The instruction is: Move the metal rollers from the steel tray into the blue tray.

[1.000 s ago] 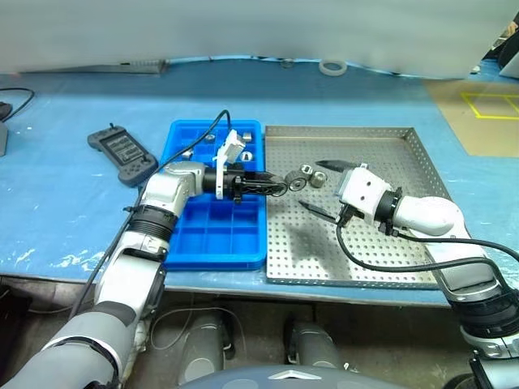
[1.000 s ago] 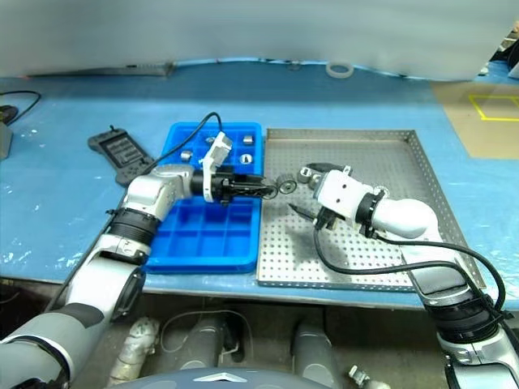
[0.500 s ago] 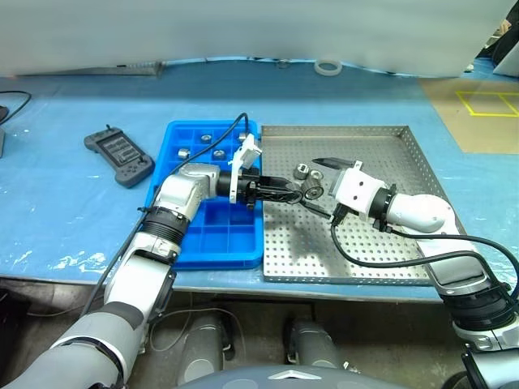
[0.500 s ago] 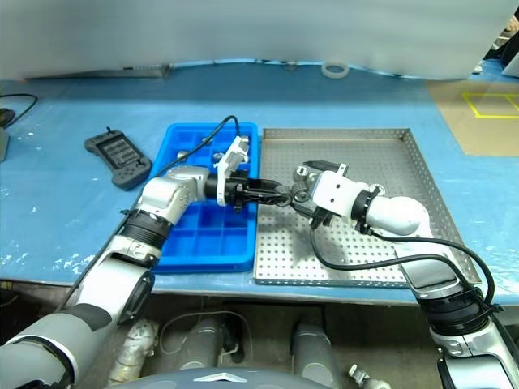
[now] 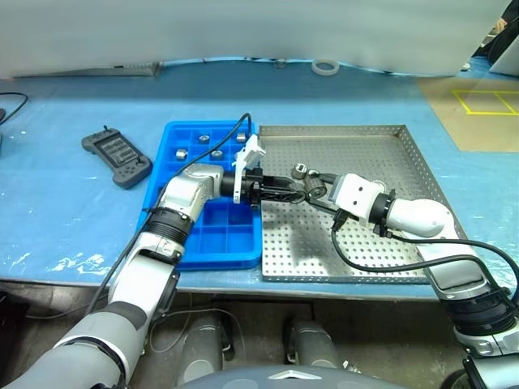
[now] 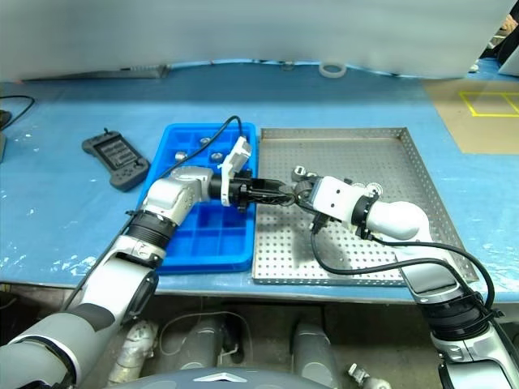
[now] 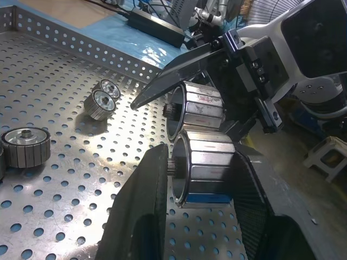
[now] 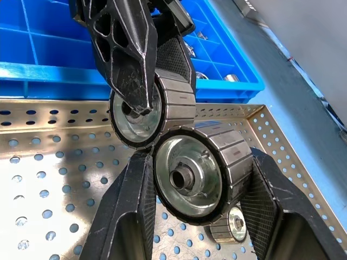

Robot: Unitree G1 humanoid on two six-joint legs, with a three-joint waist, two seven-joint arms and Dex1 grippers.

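My left gripper [image 7: 200, 162] reaches level over the steel tray [image 5: 373, 150], shut on a metal roller [image 7: 205, 169]. Pressed against that roller is a second roller [image 8: 200, 179], and my right gripper [image 8: 200, 162] is shut on it from the opposite side. The two grippers meet tip to tip near the steel tray's left edge [image 5: 308, 193]. Loose rollers [image 7: 100, 100] lie on the perforated floor nearby, one of them [image 5: 299, 170] just behind the fingers. The blue tray [image 5: 212, 258] lies left of the steel tray, with several rollers [image 5: 203, 138] in its far compartments.
A dark handheld controller [image 5: 117, 156] lies left of the blue tray. A white tape ring [image 5: 326, 66] sits at the table's far edge. A brown board with yellow lines [image 5: 478, 113] is at the far right. Black cables hang from both wrists.
My right gripper's wide-open fingers have closed on a roller. The left gripper, still holding its roller, edged a little toward the right gripper until the two rollers touch.
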